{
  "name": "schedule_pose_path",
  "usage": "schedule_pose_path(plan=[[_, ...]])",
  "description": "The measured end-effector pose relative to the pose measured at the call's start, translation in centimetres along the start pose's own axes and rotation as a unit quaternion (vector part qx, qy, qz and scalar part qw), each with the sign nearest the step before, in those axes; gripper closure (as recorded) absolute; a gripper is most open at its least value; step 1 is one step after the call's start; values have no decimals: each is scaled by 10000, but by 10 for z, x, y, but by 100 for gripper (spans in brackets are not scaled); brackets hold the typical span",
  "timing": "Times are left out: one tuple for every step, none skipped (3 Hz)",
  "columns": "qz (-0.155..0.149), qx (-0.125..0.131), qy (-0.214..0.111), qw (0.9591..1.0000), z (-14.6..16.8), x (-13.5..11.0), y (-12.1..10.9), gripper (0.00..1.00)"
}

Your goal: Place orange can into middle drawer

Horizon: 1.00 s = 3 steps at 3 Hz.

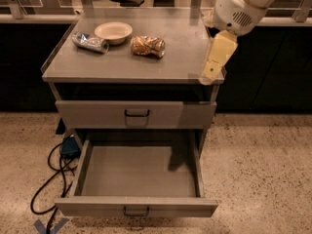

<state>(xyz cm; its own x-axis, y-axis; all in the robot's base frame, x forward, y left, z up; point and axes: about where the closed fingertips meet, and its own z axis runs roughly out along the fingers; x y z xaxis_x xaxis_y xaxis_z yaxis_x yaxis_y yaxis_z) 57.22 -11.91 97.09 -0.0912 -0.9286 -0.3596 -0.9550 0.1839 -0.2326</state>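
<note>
- Bench: a grey metal cabinet whose flat top carries all the loose items. Most of it lies to the left of the hand.
- Middle drawer: pulled fully out, below and to the left of the hand. Its plain tray is bare, so it appears ready to receive the can from above.
- Upper drawer: shut, showing only its front, directly below the level of the hand. Being closed, it leaves the open tray unobstructed.
- Hand: hangs pointing downward over the right front corner of the bench. It carries nothing, and whether it is open or closed cannot be told. Judged from its position, the reach toward the can has not yet been completed.
- Cream bowl: well to the left of the hand, toward the rear.
- Orange can: lies on its side on the bench top, left of the hand and slightly behind it, ungrasped and just beside the bowl.
- Silver-blue can: also on its side, farthest left of the hand. It is not wanted for the task.
</note>
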Motion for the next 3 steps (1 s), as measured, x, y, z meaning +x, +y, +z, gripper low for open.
schedule_pose_path(plan=[[-290,-487,-927,9941,47,-19,-19,0],[-655,-1121,-1500,9801,113,-70,-47,0],[-698,-1319,-1600,9758,168,-123,-78,0]])
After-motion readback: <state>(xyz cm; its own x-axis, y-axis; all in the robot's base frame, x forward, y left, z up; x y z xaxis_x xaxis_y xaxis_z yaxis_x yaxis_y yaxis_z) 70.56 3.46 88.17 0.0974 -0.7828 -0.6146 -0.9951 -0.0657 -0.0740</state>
